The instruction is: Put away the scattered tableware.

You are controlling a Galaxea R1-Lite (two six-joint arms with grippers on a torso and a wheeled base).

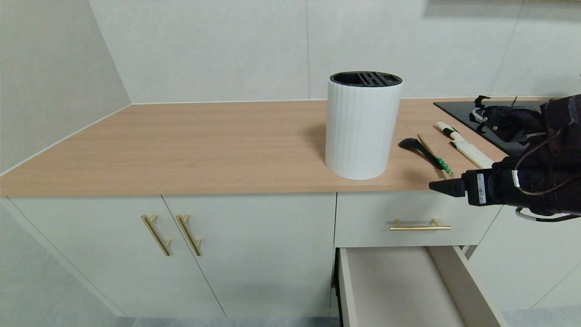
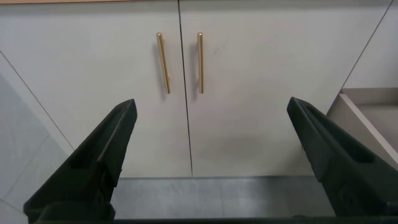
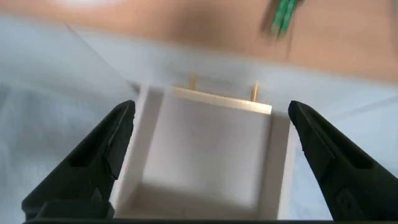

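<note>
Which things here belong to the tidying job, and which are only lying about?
Job: black spoon; green-tipped chopsticks; white-handled utensil; probably, as places to put them, white ribbed holder and open drawer.
Not the job: black cooktop; closed drawer; cabinet doors.

We see soft, even light falling from overhead across the wooden countertop (image 1: 204, 145). The white holder (image 1: 363, 129) throws faint shadows onto the wood on both sides, none with a hard edge. The open drawer (image 1: 395, 286) lies dimmer under the counter's lip. In the right wrist view pale glare washes part of the countertop. In the left wrist view the cabinet doors (image 2: 249, 124) look flat and evenly lit.
</note>
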